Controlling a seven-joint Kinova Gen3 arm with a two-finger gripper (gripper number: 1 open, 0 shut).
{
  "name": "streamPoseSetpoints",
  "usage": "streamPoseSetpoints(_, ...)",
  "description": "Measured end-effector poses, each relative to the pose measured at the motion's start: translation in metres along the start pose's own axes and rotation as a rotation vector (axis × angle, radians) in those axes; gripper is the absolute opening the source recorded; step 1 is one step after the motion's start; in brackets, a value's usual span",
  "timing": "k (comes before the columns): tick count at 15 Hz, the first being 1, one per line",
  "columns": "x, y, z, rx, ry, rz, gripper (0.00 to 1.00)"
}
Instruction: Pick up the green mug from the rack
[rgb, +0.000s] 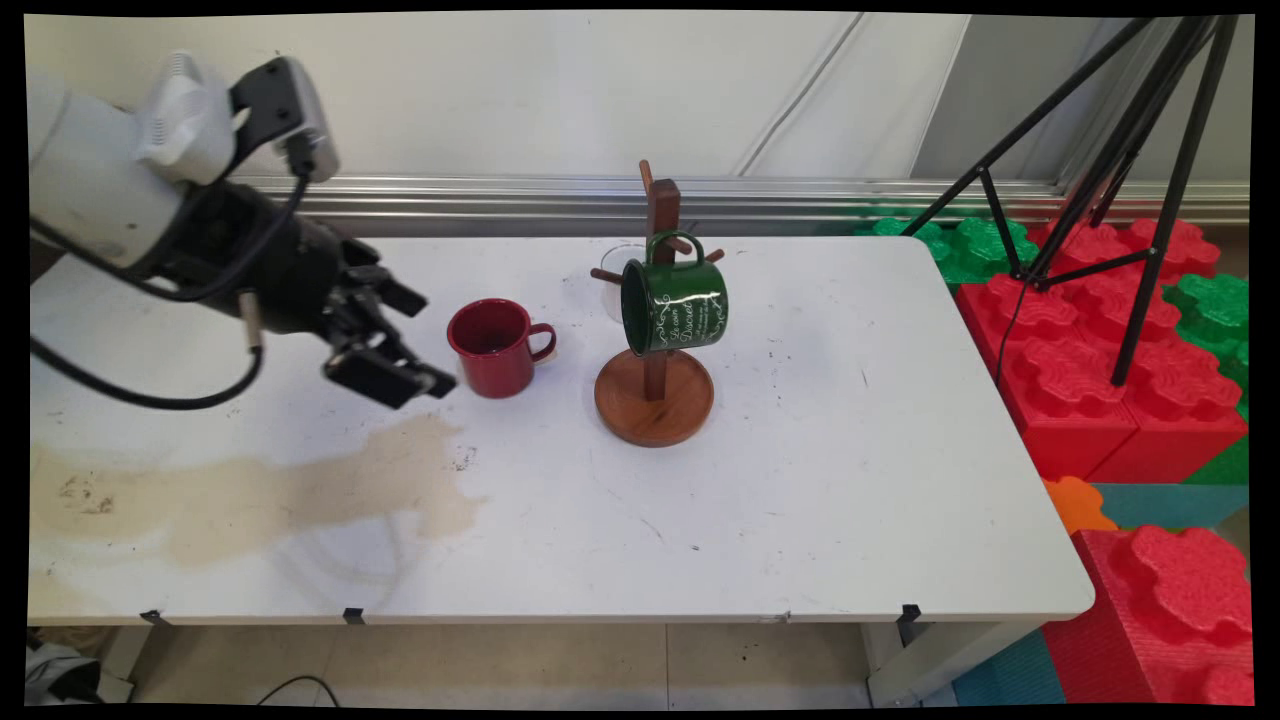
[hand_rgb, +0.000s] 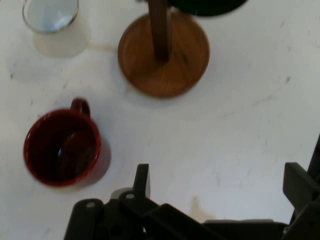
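Gripper (hand_rgb: 217, 187): hung above the table, just left of the red mug; fingers (hand_rgb: 142, 181) spread wide apart, grasping nothing; bare tabletop seen between them in the hand view.
Red mug (rgb: 492, 347): stood upright on the table (rgb: 800, 480), nearest thing to the gripper yet apart from it; handle turned away from the gripper, toward the wooden stand; looked empty inside.
Wooden mug stand (rgb: 654, 400): round base just right of the red mug, not touching; upright post with pegs.
Green mug (rgb: 675, 304): hung by its handle on a peg, tilted, mouth facing left.
Clear glass (hand_rgb: 51, 20): stood behind the stand, largely hidden by it in the main view.
Stain (rgb: 250, 495): brownish patch spread over the near left of the table, below the gripper.
Risk: judged that a sideways sweep could knock the light red mug over or shove it into the stand's base; judged too that jarring the post could shake the green mug off its peg.
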Motion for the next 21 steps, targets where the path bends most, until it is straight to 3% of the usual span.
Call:
streamPoseSetpoints(11, 0.045, 0.022, 0.045, -0.035, 0.178, -0.096, 1.0)
streamPoseSetpoints(21, 0.063, 0.034, 0.088, -0.039, 0.26, -0.179, 1.0)
